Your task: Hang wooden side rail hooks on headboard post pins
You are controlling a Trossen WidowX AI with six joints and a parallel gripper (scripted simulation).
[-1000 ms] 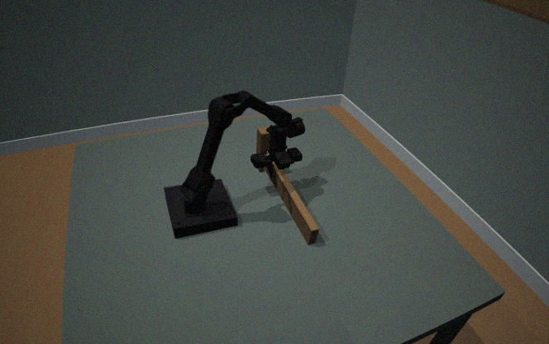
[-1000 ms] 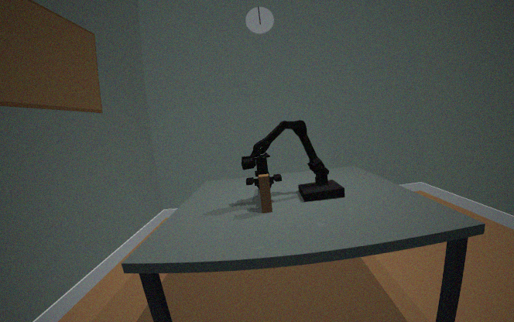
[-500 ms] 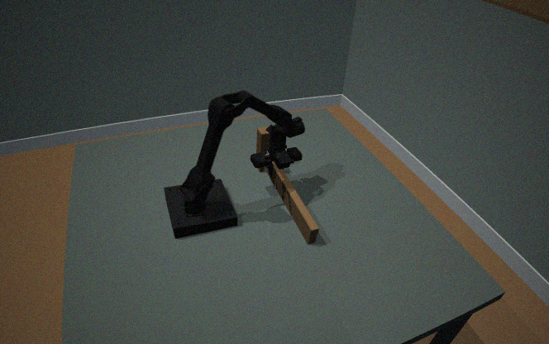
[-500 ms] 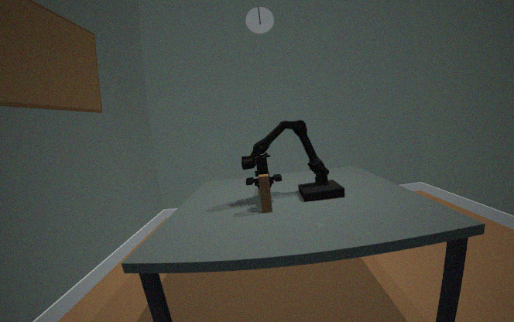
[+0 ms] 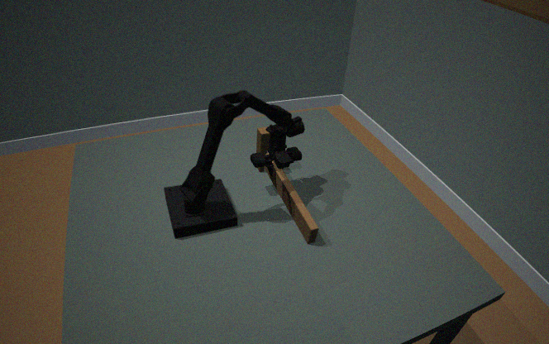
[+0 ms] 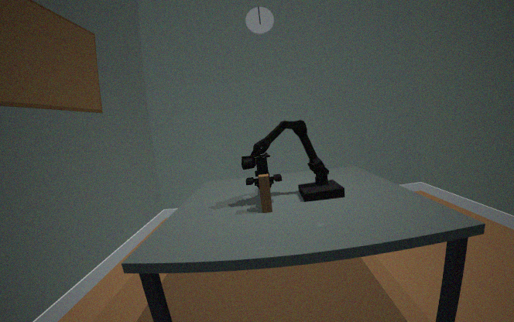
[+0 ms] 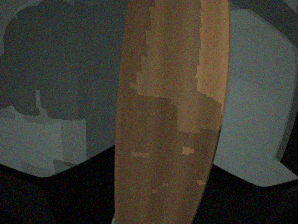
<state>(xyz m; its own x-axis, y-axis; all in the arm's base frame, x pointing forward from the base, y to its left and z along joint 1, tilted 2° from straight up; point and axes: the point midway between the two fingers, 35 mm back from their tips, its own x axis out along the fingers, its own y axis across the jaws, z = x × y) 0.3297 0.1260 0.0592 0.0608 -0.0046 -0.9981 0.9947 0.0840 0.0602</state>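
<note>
The wooden side rail [image 5: 294, 203] [image 6: 265, 197] [image 7: 170, 120] runs from under my gripper toward the exterior camera. Its far end is at or very near the table top; a small gap cannot be ruled out. The headboard post [image 5: 263, 142] stands upright just behind my gripper in the top view; in the exterior view it is hidden behind the rail and gripper. My gripper [image 5: 273, 162] [image 6: 264, 183] points down and is shut on the rail close to its post end. The steel hooks, the slot and the pins are hidden, so whether the hooks sit on the pins cannot be seen.
The arm's black base block [image 5: 200, 211] [image 6: 321, 191] stands on the table [image 5: 165, 289] [image 6: 329, 228], to the left of the rail in the top view and to its right in the exterior view. Shadows of the arm and rail fall beside the rail.
</note>
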